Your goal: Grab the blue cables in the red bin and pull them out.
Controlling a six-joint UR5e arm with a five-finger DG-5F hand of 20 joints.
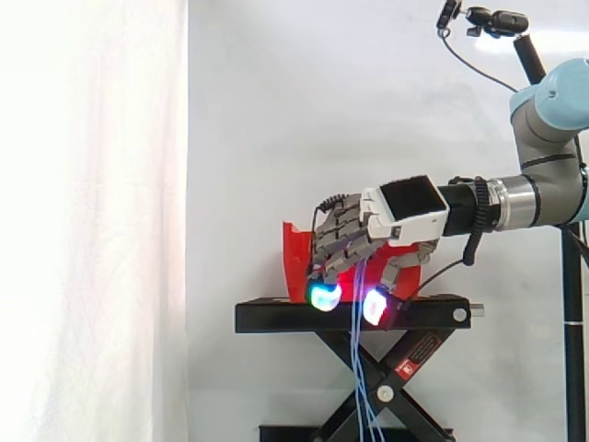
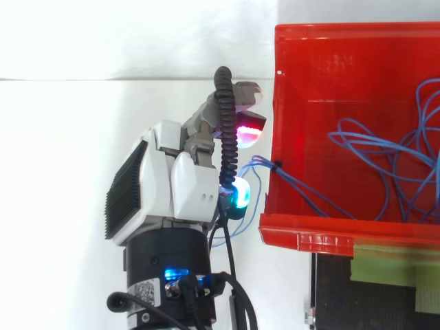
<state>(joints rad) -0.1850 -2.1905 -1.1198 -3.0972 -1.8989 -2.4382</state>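
The red bin (image 2: pixel 323 228) stands on a black stand (image 1: pixel 276 316). Thin blue cables (image 2: pixel 375 148) lie looped inside it. A bundle of them runs out over the bin's left wall to my hand (image 2: pixel 180 180), which hovers just outside that wall. In the side view the hand (image 1: pixel 354 232) is in front of the red bin (image 1: pixel 293 253), fingers curled downward and still apart. From the bin's wall the blue cables (image 1: pixel 360 368) hang down past the stand's edge.
The stand is a scissor lift with crossed legs (image 1: pixel 386 391) below its platform. A camera (image 1: pixel 497 20) on a dark pole (image 1: pixel 572 322) stands at the right behind the arm. A white curtain backs the scene.
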